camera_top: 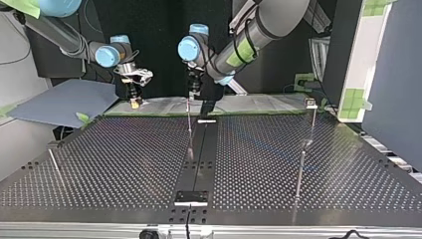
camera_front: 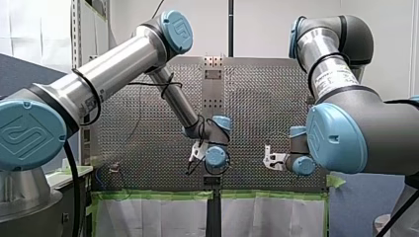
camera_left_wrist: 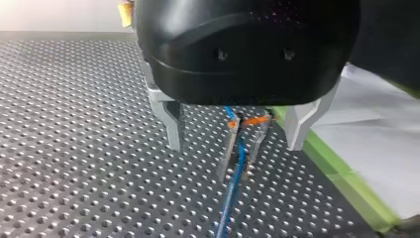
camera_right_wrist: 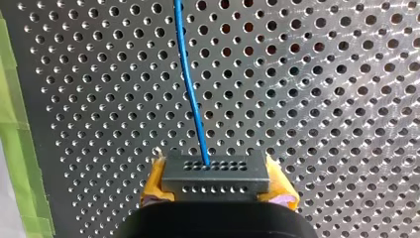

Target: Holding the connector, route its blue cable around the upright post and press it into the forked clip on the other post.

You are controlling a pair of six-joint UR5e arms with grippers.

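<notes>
The connector (camera_right_wrist: 216, 171) is held at the right arm's end effector (camera_right_wrist: 216, 191), pinched from both short ends by the yellow pads (camera_right_wrist: 153, 181). It is a dark grey rectangular block with a matt surface and two rows of small round holes. Its long axis lies across the end effector, from one pad to the other. The holed face points forward, away from the end effector.

The blue cable (camera_right_wrist: 190, 84) is thin, smooth and round. It comes out of one hole in the upper row and runs ahead of the end effector in a soft curve over the desk (camera_right_wrist: 322, 99). The desk is a shiny metal plate with a regular pattern of round holes. A strip of green tape (camera_right_wrist: 10, 99) is seen along its edge.

In the left wrist view the left arm's end effector (camera_left_wrist: 234, 144) has a glossy black body and two grey metal fingers (camera_left_wrist: 171, 124), which are spread wide and touch nothing. Between them the forked clip (camera_left_wrist: 229, 148) is seen: two thin, flat metal prongs with orange marks at their tips. The cable is seen between the two prongs and goes on over the desk, past the fingers.

In the top view this end effector hangs just above a thin upright post (camera_top: 189, 132) near the middle of the desk. Another thin post (camera_top: 307, 127) stands well apart, at the view's right.
</notes>
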